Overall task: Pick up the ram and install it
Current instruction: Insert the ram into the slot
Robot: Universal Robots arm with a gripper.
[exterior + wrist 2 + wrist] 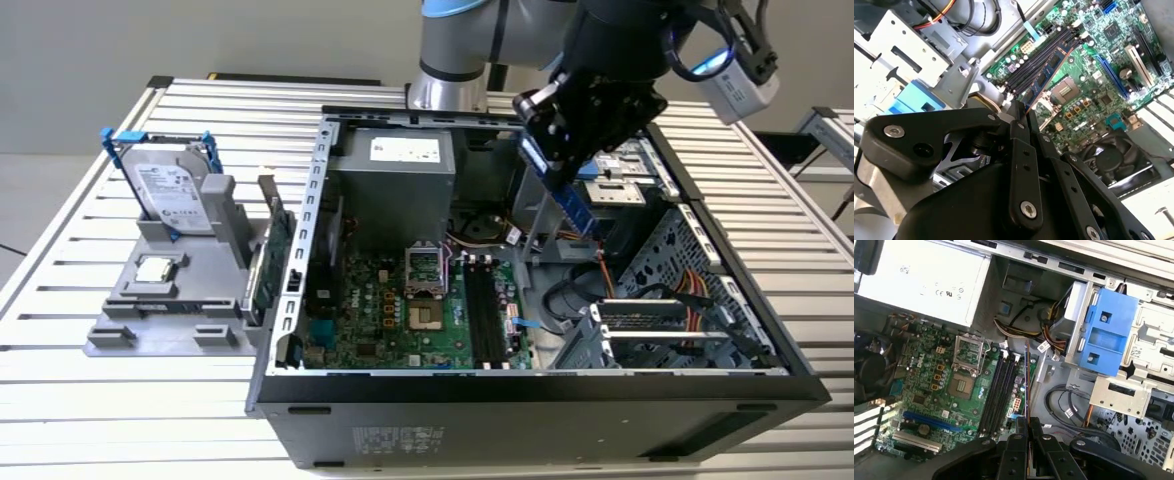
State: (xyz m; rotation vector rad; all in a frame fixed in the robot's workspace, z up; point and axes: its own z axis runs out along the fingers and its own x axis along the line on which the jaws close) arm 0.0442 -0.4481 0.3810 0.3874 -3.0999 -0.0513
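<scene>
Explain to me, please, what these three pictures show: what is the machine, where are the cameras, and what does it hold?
The machine is a robot arm over an open computer case on a metal table. The exterior view comes from a camera off the arm; both wrist views come from cameras riding on it, looking into the case at the green motherboard. The end effector, its pincer, is shut on the ram, a thin blue memory stick, not yet in the black memory slots. On the exterior view's left, a grey holder carries a silver drive and a small square chip.
</scene>
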